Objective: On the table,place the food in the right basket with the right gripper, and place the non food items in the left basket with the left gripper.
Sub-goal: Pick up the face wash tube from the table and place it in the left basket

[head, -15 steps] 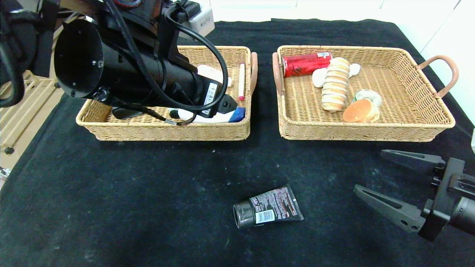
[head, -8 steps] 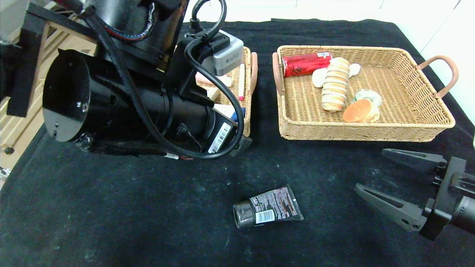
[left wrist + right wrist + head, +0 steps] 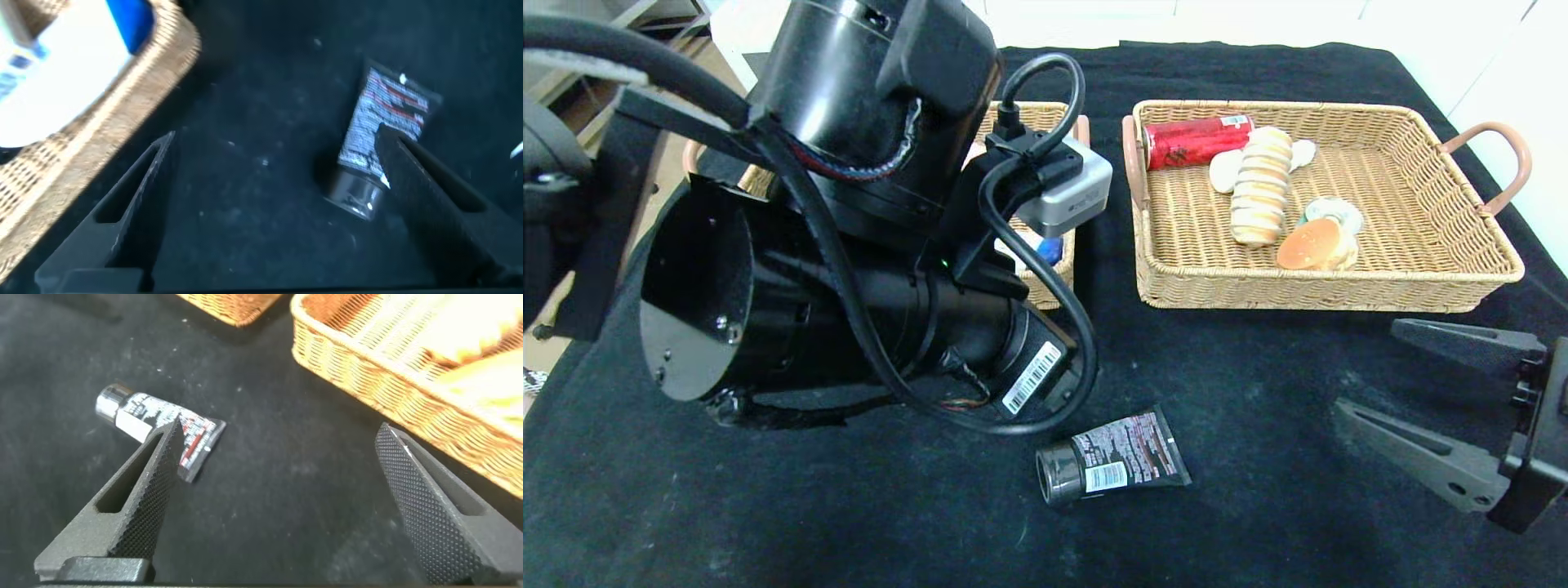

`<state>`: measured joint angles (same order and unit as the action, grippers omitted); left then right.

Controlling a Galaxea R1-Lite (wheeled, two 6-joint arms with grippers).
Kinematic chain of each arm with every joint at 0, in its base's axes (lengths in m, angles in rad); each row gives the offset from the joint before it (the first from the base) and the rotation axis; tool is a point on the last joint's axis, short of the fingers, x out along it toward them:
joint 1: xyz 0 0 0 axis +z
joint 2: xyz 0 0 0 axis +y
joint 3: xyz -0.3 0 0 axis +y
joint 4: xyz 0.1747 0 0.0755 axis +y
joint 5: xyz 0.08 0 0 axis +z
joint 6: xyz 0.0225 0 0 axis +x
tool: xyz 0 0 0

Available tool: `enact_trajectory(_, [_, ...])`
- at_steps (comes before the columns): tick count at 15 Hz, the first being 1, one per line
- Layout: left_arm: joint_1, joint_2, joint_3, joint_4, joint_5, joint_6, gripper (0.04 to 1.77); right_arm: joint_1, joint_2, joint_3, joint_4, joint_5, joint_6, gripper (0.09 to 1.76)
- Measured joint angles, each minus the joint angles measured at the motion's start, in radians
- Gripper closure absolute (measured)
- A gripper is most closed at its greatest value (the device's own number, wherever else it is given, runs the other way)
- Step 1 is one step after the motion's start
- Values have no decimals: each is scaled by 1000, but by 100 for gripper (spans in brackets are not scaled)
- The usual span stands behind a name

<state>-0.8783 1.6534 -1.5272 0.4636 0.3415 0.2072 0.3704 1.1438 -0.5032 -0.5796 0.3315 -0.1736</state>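
Head view: left basket [image 3: 1045, 286] mostly hidden behind the left arm, right basket [image 3: 1462, 269] holding the food — last step in hand, fetching the black tube [image 3: 1112, 465] off the counter [image 3: 1258, 392]. Left gripper [image 3: 278, 204], jaws spread, hanging over the tube, offset to one side; calls for centring, lowering, closing. Moved forward from the basket since a second ago. Right gripper [image 3: 1429, 408], jaws spread, idle near the counter's right edge — drawn back slightly.

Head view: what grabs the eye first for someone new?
The bulky black left arm fills the near left, hiding most of the left basket. Its open left tool hangs above the black tube lying alone on the cloth. The right basket holds the food; the open right tool waits near right.
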Motion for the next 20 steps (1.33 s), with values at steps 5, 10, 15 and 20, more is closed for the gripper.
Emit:
enact_trajectory(5, [-44, 22, 34, 3, 5, 53, 10, -99, -49, -70, 141, 88, 7, 14])
enact_trajectory(10, [-69, 33, 43, 122, 10, 76, 9, -252, -72, -129, 186, 222, 10, 14])
enact_trajectory(15, [-128, 77, 39, 204, 59, 110, 9, -277, -101, -143, 226, 228, 11, 14])
enact_trajectory(20, [-138, 145, -11, 209, 110, 164, 9, -293, -109, -151, 228, 227, 11, 14])
